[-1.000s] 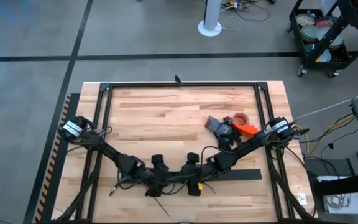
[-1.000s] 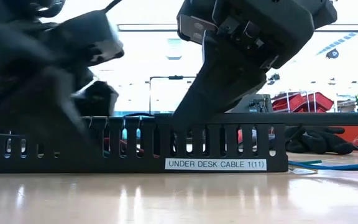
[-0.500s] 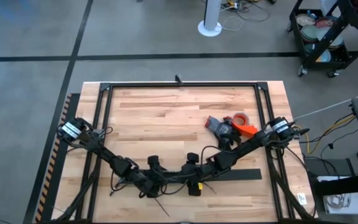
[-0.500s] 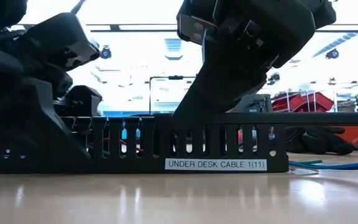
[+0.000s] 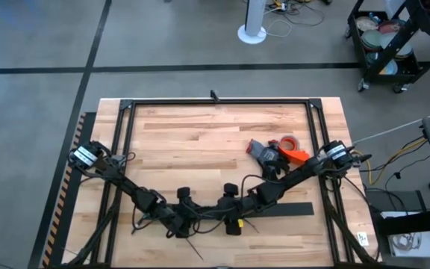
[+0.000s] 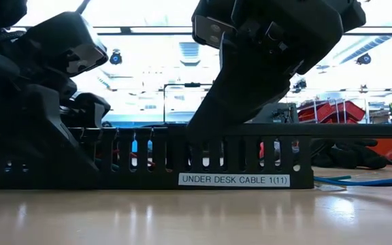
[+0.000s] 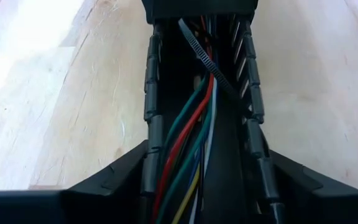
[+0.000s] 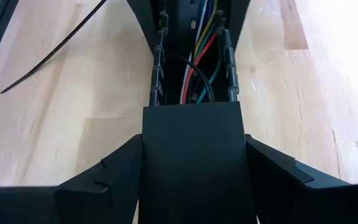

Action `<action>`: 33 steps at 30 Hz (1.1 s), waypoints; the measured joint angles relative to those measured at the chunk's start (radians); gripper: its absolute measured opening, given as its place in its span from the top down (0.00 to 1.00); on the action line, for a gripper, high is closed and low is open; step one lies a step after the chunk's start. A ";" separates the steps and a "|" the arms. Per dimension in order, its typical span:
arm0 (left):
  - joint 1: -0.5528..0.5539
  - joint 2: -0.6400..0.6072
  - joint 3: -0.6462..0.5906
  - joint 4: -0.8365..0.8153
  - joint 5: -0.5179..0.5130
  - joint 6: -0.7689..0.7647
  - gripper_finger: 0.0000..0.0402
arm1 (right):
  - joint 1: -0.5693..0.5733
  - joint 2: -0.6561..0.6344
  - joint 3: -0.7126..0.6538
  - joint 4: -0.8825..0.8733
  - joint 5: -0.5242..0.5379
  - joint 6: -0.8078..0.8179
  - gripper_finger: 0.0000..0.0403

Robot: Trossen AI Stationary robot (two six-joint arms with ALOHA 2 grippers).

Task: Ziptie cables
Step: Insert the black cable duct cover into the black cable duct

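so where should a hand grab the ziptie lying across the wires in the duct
Probably at the ziptie's free upper stretch, where it rises diagonally clear of the coloured wires. Come from above, straight down through the duct's open top: the toothed side walls block a sideways approach, and the strip's lower end runs against one wall. Fingers should close across its thin width, though the channel leaves little room.

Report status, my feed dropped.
Left gripper, right gripper straddle black slotted plastic duct. Coloured cables inside, thin ribbed black ziptie across. Nothing blocking.
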 joint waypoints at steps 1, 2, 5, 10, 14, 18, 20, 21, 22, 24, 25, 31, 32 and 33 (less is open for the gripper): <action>0.000 0.000 0.000 -0.001 0.000 -0.003 0.44 | 0.000 0.001 0.001 0.002 -0.008 -0.006 0.46; 0.000 0.000 0.000 -0.001 0.001 -0.005 0.44 | -0.001 0.001 0.002 0.003 -0.019 -0.016 0.45; 0.000 0.000 -0.001 -0.001 0.003 -0.005 0.45 | -0.002 0.005 0.005 0.007 -0.029 -0.025 0.43; 0.000 0.000 -0.002 -0.001 0.003 -0.011 0.47 | -0.002 0.007 0.005 0.012 -0.037 -0.020 0.46; 0.000 0.000 -0.002 -0.001 0.004 -0.015 0.46 | -0.002 0.008 0.005 0.018 -0.048 -0.027 0.45; 0.000 0.001 -0.002 -0.001 0.004 -0.020 0.46 | -0.006 0.008 0.007 0.009 -0.026 0.027 0.44; 0.000 0.001 -0.002 0.000 0.004 -0.024 0.46 | -0.010 0.008 0.007 0.007 -0.024 0.052 0.45; 0.000 0.001 -0.002 0.000 0.004 -0.024 0.46 | -0.010 0.008 0.007 0.006 -0.018 0.059 0.46; 0.000 0.001 -0.002 -0.001 0.004 -0.024 0.46 | -0.010 0.008 0.008 0.005 -0.017 0.065 0.46; 0.000 0.002 -0.002 0.000 0.004 -0.024 0.46 | -0.011 0.008 0.012 -0.007 -0.017 0.081 0.46; 0.000 0.002 -0.002 0.000 0.004 -0.024 0.46 | -0.011 0.008 0.016 -0.016 -0.016 0.085 0.46; 0.000 0.002 -0.003 0.004 -0.004 -0.019 0.46 | -0.010 0.009 0.038 -0.042 -0.008 0.049 0.45; 0.000 0.002 -0.003 0.004 -0.005 -0.019 0.45 | -0.010 0.010 0.041 -0.042 -0.007 0.033 0.46; 0.000 0.002 -0.003 0.003 -0.007 -0.019 0.45 | -0.010 0.010 0.041 -0.042 -0.007 0.020 0.46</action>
